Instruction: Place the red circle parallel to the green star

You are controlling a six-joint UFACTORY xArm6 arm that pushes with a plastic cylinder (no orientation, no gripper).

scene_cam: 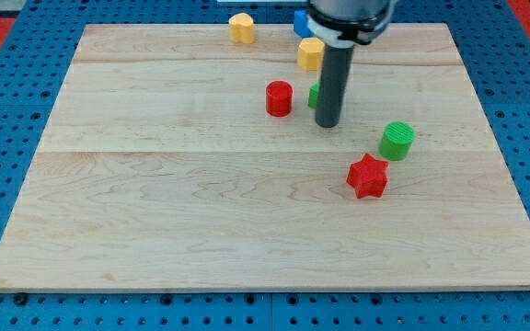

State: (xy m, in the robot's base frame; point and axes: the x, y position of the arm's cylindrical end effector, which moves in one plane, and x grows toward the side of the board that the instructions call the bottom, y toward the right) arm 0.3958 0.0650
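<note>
Red circle (279,98) sits upright on the desk (155,211) near the view's top centre. You see the end effector, a plain rod with nothing to open and holding nothing; my tip (328,124) rests just to the circle's right, apart from it. A green block (314,95), mostly hidden behind the rod, lies between them.

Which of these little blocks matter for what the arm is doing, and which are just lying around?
In the job:
red circle
green block, mostly hidden behind the rod, probably the star
my tip

Lying about:
green cylinder
red star
two yellow blocks
blue block
</note>
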